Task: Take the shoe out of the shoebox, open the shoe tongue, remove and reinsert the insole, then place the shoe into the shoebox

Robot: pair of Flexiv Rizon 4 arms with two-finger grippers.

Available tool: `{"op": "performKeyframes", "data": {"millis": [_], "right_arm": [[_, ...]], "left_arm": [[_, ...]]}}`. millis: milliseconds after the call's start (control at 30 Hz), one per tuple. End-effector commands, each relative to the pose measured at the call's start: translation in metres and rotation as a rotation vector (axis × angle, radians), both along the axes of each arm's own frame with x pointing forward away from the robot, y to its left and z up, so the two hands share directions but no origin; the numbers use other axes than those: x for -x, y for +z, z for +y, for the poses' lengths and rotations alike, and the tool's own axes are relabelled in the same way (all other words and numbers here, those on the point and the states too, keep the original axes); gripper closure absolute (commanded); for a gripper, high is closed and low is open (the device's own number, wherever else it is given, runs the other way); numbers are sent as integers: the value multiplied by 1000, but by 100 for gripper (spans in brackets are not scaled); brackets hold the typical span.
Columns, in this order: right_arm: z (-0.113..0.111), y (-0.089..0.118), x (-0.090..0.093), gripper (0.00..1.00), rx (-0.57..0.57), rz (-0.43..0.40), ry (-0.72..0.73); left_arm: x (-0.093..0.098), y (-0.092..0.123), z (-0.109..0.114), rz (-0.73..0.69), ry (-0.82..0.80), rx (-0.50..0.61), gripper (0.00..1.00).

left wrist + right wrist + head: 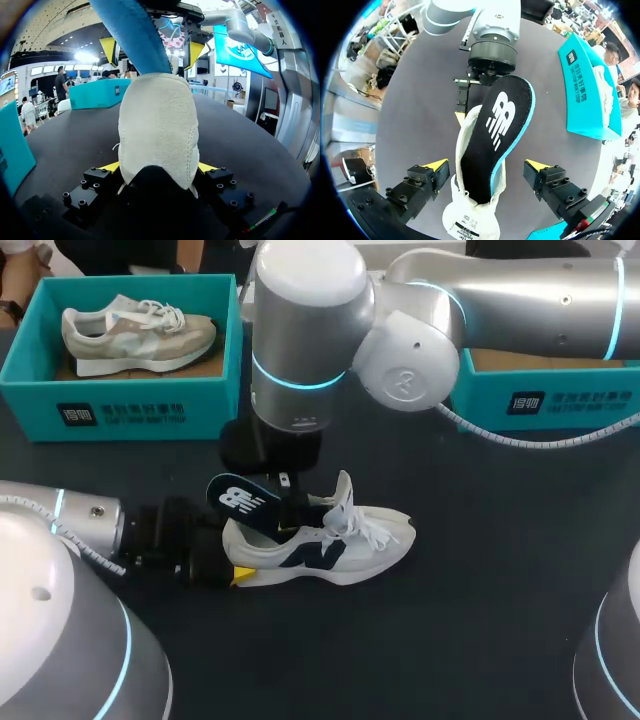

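head view: shoe in left tool

The left gripper clamps the heel of the shoe from both sides. Ahead, a blue insole sticks up out of the shoe, between the spread fingers of the right gripper.

Bright, even overhead light — faint shadow under shoe, glare on right arm shell.
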State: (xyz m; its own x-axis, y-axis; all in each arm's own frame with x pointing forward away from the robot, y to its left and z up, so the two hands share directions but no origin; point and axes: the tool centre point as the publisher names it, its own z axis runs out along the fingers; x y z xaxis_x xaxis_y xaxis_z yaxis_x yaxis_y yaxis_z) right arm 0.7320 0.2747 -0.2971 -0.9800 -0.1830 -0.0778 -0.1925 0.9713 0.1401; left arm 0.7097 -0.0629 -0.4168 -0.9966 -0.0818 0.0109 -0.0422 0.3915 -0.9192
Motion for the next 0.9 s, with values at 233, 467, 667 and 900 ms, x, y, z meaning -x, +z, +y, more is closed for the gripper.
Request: {"op": "performKeyframes", "data": {"millis": [233,467,667,900], "right_arm": [[0,1,2,0,-230,99,-83],[7,5,5,0,-372,233,-159],[10,10,5,0,-400,334,-195],[10,11,1,0,-390,436,-203]], "left_arm": [[0,-3,1,2,-1,-5,100],[0,-3,1,2,-1,-5,100],[0,-3,1,2,-1,-5,100],[0,-3,1,2,-1,-5,100]]}}
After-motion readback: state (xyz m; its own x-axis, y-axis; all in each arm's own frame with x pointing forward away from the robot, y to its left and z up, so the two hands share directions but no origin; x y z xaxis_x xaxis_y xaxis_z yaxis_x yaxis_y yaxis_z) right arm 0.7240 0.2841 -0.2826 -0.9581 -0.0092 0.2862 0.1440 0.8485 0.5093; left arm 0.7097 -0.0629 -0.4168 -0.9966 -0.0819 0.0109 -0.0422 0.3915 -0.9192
